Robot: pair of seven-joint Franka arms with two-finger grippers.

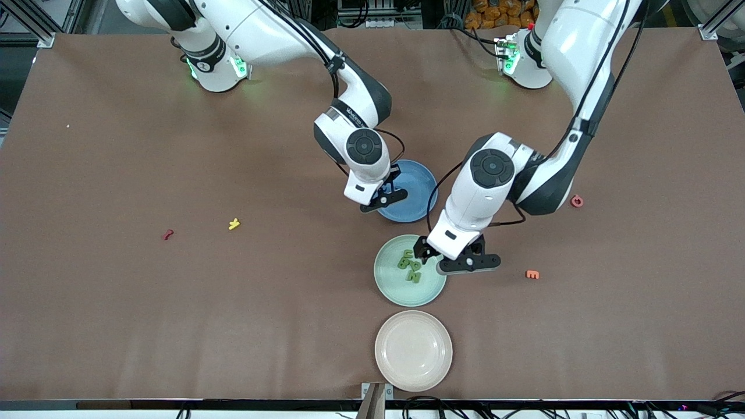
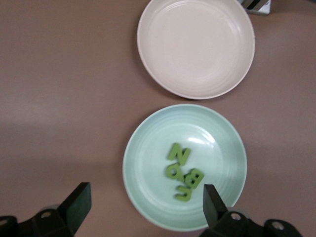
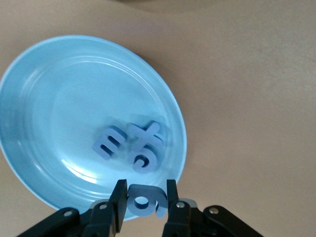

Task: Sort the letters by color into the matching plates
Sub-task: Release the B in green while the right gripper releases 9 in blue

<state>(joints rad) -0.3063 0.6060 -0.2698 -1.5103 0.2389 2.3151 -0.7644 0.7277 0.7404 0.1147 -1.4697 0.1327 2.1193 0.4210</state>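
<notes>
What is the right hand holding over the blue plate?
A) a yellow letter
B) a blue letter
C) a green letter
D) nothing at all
B: in the right wrist view, the right hand is shut on a blue letter pinched between its fingers, above the rim of the blue plate where other blue letters already lie.

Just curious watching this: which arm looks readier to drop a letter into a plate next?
The right. Its gripper already pinches a blue letter over the blue plate; the left gripper is open, holding nothing.
</notes>
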